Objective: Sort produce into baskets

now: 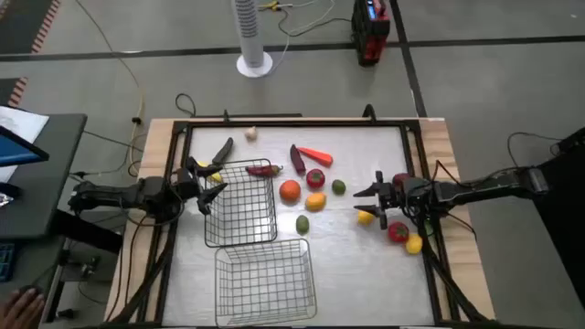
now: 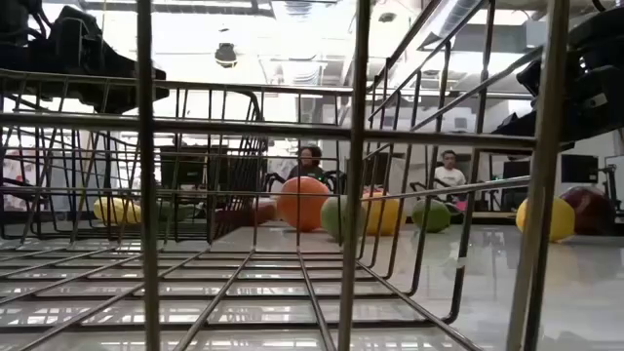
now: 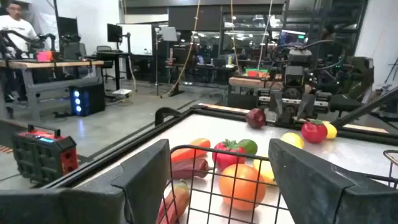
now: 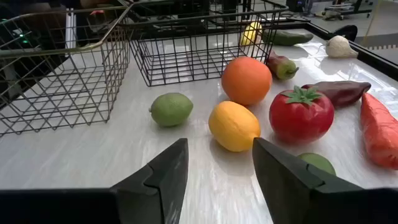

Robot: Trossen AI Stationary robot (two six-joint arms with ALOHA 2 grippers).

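**Both baskets empty, fruit cluster lies ahead of the right arm**

On the left, the left end effector [image 1: 212, 187] hovers at the left rim of the upper basket [image 1: 240, 205], its fingers spread wide and holding nothing. The lower basket [image 1: 265, 281] sits just below it, also empty. Mid-bench lies the loose produce: orange [image 1: 290, 190], tomato [image 1: 315, 178], yellow fruit [image 4: 234, 126] and lime [image 4: 171, 108]. On the right, the right end effector [image 1: 369, 201] faces left with its fingers about half open, gripping nothing. The yellow fruit lies straight ahead of it, with the baskets beyond; the right arm looks nearer this cluster
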